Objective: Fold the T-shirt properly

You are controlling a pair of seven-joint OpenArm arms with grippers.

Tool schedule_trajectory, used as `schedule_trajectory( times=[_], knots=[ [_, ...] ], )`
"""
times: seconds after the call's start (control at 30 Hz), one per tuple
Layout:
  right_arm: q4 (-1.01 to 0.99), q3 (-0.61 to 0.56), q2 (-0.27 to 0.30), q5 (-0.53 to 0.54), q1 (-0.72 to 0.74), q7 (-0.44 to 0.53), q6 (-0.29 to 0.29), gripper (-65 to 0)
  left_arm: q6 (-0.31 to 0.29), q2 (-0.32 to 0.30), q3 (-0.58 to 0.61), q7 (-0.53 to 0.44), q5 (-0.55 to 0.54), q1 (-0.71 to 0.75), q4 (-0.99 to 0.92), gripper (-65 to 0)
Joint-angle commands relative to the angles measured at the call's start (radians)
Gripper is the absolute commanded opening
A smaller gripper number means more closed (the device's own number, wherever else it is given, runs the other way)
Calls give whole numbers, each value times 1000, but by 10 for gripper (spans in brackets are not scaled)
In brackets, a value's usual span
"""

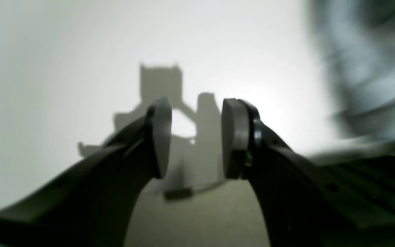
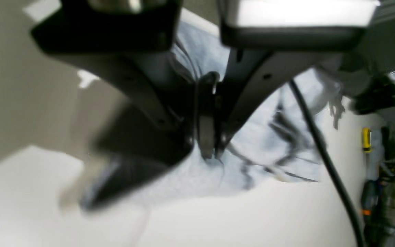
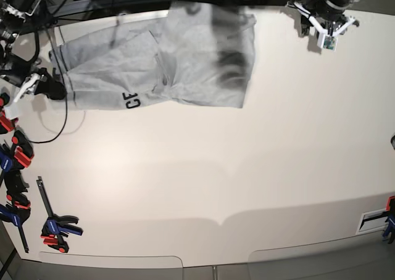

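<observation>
My right pincer (image 2: 208, 151) is clamped on the T-shirt (image 3: 166, 64), mostly flat and partly folded at the bench's (image 3: 247, 169) far edge; my left pincer (image 1: 196, 137) hangs parted, empty, well apart; spreading is done; next, right must fold its held end over.

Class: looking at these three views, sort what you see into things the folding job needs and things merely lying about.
Job:
T-shirt
right gripper, shut on the shirt
left gripper, open, empty

Lying about:
clamps
</observation>
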Motion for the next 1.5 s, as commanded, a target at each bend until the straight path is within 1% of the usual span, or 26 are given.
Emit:
schedule_trajectory(
  times=[0.0,0.03,0.07,0.1,0.17,0.23,0.27,0.4,0.53,0.73,0.87,0.97,1.03,1.17,1.27,1.37,1.47],
  knots=[
    [16,7,33,77,14,23,2,-650,0,-1,-5,-22,-8,-1,-5,-435],
    [16,7,39,123,14,23,2,-650,-1,5,-5,-20,-8,-5,-23,-435],
    [18,7,41,148,14,23,2,-650,-18,10,-5,-24,-14,-8,-33,-435],
    [21,7,39,148,14,23,2,-650,-34,16,-5,-23,-25,-11,-37,-442],
    [32,7,33,148,14,23,2,-650,-55,29,-5,-32,-68,-18,-36,-519],
    [51,7,19,148,14,23,2,-650,-92,43,-5,-61,-121,-27,-36,-616],
    [65,7,11,148,14,23,2,-650,-115,54,-5,-72,-148,-35,-36,-650],
    [149,5,-41,148,13,23,2,-650,-190,109,-5,-66,-224,-71,-38,-650],
    [301,-11,-121,148,2,23,2,-650,-227,142,-4,-76,-278,-92,-61,-650],
    [563,-134,-270,148,-74,23,2,-650,-229,152,-4,-71,-278,-105,-114,-650],
    [663,-246,-383,141,-109,23,2,-650,-229,151,-4,-52,-278,-98,-129,-650],
    [664,-362,-457,24,-111,23,2,-650,-229,151,-4,-44,-278,-99,-129,-650],
    [664,-450,-496,-71,-111,59,2,-650,-230,151,-4,-45,-278,-99,-129,-650],
    [664,-600,-556,-270,-110,184,2,-650,-230,151,-4,-38,-278,-99,-129,-650],
    [664,-697,-605,-420,-110,251,2,-650,-234,151,-4,-38,-278,-99,-129,-650],
    [664,-777,-649,-545,-110,285,2,-650,-237,151,-4,-37,-278,-99,-129,-650],
    [664,-839,-679,-632,-110,298,2,-650,-237,151,-4,-37,-278,-99,-129,-650]
  ],
)
